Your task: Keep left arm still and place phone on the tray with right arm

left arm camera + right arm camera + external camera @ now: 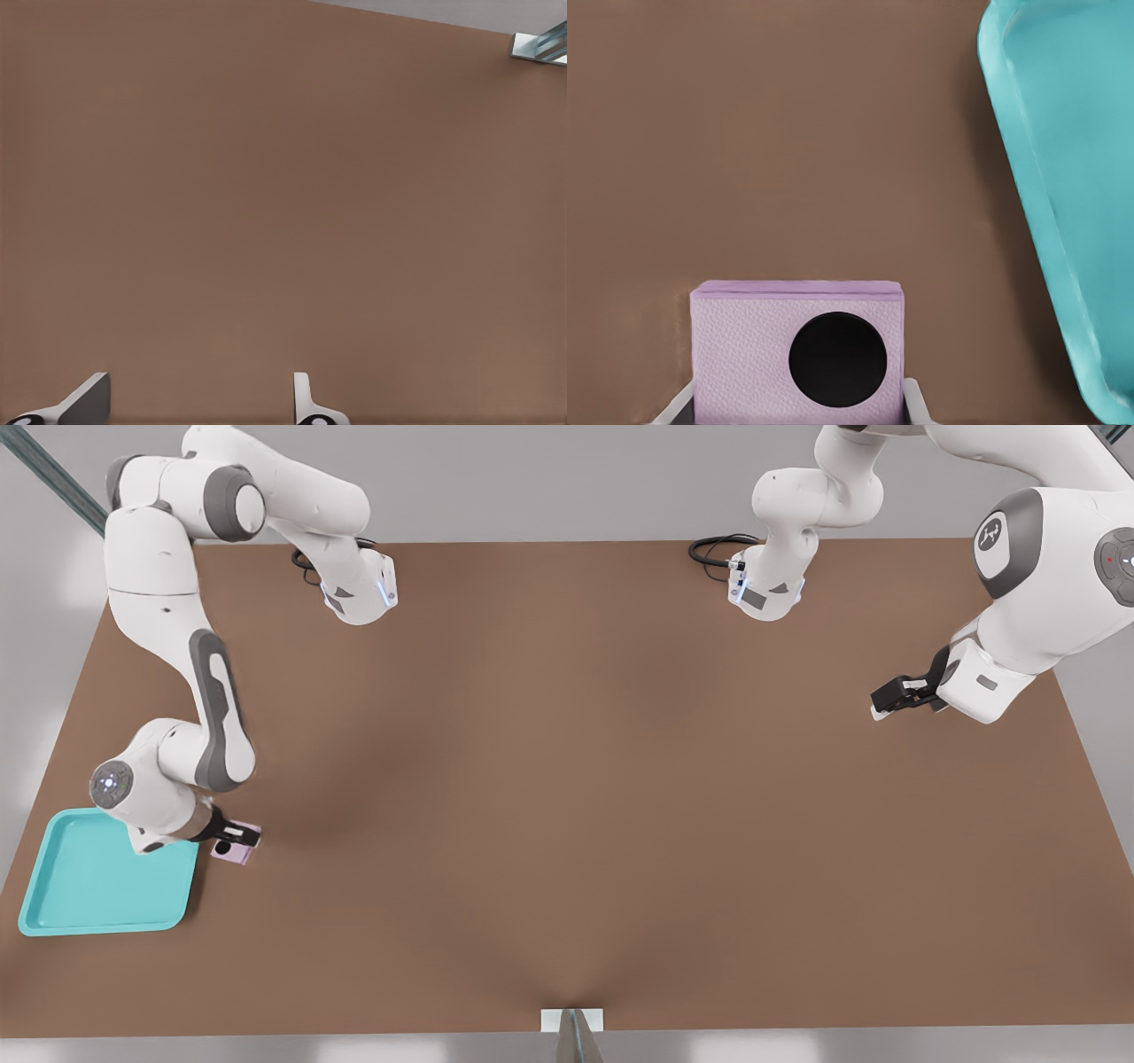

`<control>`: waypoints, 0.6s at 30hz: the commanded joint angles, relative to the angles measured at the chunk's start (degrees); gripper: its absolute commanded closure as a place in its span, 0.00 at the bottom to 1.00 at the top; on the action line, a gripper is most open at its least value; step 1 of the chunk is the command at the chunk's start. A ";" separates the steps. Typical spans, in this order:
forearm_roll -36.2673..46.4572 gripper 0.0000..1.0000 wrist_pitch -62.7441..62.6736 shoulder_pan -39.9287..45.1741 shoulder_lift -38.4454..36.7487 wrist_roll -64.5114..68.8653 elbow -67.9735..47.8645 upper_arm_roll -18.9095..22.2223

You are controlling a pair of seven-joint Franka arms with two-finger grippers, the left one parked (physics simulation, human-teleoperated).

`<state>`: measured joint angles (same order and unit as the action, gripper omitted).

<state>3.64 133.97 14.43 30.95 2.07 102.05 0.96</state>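
Front view: the right arm (213, 708) is bent down at the front view's left, and its gripper (232, 838) is set at the phone (237, 850), which is seen just beside the tray (97, 903), off the tray's upper-right corner and not inside it. Whether the phone is resting on the table (620, 797) or lifted slightly cannot be told. In the right wrist view the phone (799, 354) is framed by the two fingertips (917, 403), one at each side edge, so the jaws are judged closed on the phone, though actual contact pressure cannot be confirmed. One round black lens is shown there; the tray rim (1028, 204) is seen well clear of the phone. Risks are judged as follows: only the phone's lower edges appear to be gripped, so slip or rotation is likely if the lift is made fast; if the carry is kept too low, the phone can be caught on the raised rim and knocked loose or the tray can be pushed across the table; if release is made early, the phone is dropped on the rim or outside. A clear lift before the sideways move is called for.
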 commanded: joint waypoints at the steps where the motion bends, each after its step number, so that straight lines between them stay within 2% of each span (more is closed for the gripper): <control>1: -0.03 0.21 -2.48 5.60 0.69 38.24 -2.46 0.27; 3: 0.14 0.21 -7.83 11.05 7.80 47.40 -12.91 0.27; 5: 0.32 0.20 -8.72 14.04 11.40 51.89 -17.05 0.36; 6: 0.67 0.00 -10.04 14.75 12.29 52.33 -18.11 0.27; 10: 1.73 0.00 -10.13 14.49 11.59 51.72 -18.12 -0.17; 12: 0.24 0.00 -17.50 11.77 0.61 45.22 -18.29 -2.10; 14: -6.70 0.00 -27.61 0.17 -11.34 26.16 -18.29 -2.19; 15: -7.77 0.00 -30.69 -2.91 -14.51 19.39 -18.12 -2.72; 16: -7.59 0.00 -34.20 -3.97 -17.93 11.84 -17.24 -6.04; 17: -8.29 0.00 -40.43 -3.79 -20.49 0.87 -17.85 -11.67; 18: -9.52 0.00 -47.21 -8.17 -20.49 -1.89 -21.19 -11.34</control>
<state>-3.17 105.57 5.03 12.00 22.10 80.65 -6.77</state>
